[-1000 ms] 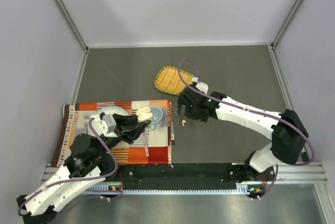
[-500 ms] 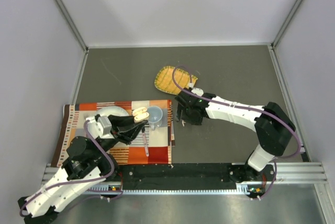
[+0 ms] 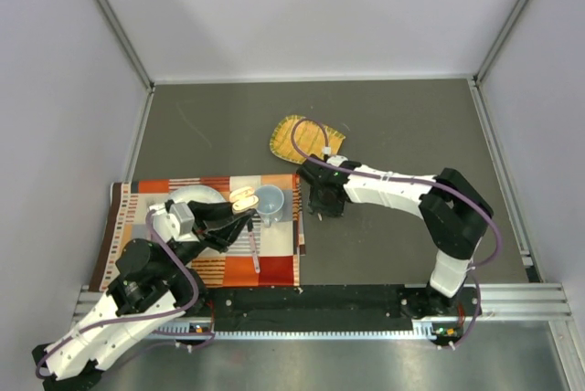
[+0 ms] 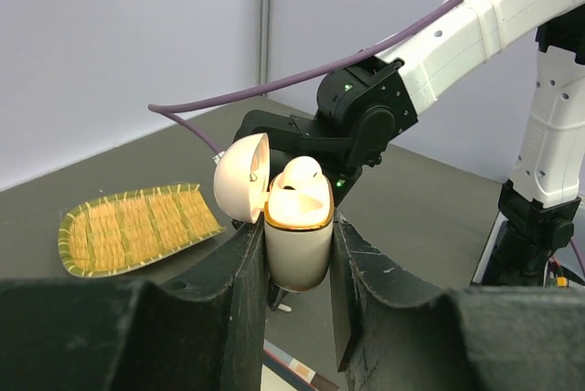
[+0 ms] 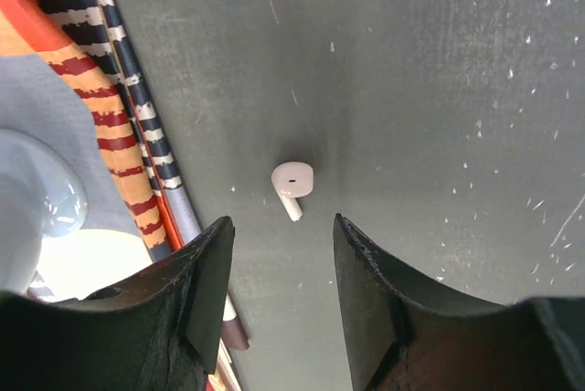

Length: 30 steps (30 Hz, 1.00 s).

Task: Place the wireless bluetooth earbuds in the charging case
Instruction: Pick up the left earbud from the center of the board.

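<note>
My left gripper (image 4: 297, 237) is shut on the white charging case (image 4: 298, 249) and holds it upright above the striped cloth, also in the top view (image 3: 245, 200). The case lid (image 4: 239, 176) is open to the left, and one white earbud (image 4: 300, 173) sits in the case. My right gripper (image 5: 281, 227) is open and points down at the grey table. A second white earbud (image 5: 292, 181) lies flat on the table just ahead of its fingertips, between their lines, stem towards the gripper. In the top view the right gripper (image 3: 322, 209) partly hides this earbud.
An orange striped cloth (image 3: 210, 231) lies at the front left with a pale blue cup (image 3: 271, 199), a grey plate (image 3: 194, 196) and a pen (image 3: 253, 249) on it. Its edge (image 5: 137, 135) is left of the right gripper. A yellow woven mat (image 3: 302, 138) lies behind.
My right gripper has moved left and a little nearer, and now stands over the earbud on the table. My left gripper has drawn back slightly left with the case.
</note>
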Tool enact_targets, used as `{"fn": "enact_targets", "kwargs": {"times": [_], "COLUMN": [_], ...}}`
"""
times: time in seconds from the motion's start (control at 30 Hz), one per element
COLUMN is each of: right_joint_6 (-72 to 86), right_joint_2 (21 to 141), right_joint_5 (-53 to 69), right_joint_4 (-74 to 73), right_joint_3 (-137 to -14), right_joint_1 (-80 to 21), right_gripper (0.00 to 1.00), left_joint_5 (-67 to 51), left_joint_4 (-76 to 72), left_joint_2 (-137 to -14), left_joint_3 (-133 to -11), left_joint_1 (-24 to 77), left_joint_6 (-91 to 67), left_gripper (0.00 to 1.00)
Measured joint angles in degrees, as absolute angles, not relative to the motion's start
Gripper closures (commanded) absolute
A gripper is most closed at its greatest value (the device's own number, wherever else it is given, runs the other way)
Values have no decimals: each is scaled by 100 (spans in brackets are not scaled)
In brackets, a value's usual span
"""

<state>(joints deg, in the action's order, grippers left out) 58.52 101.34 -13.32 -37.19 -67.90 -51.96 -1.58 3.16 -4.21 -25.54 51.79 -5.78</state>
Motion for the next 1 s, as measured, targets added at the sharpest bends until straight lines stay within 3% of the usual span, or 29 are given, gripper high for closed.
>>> {"fn": "enact_targets", "kwargs": {"times": [0.73, 1.0], "right_joint_6": [5513, 5415], "right_joint_2": [10643, 10718], "right_joint_5": [-1632, -1669], "right_joint_4": [-3736, -3734], "right_joint_3": [-7105, -7105], "right_joint_1": [-5196, -5196], "right_gripper": [57, 63], "left_joint_5": [-154, -152], "left_joint_4": [486, 486], "left_joint_2": [-373, -375], "left_joint_3": [-2543, -2543], "left_joint_1": [5179, 5179], "left_joint_6": [-580, -585], "left_gripper": [100, 100]}}
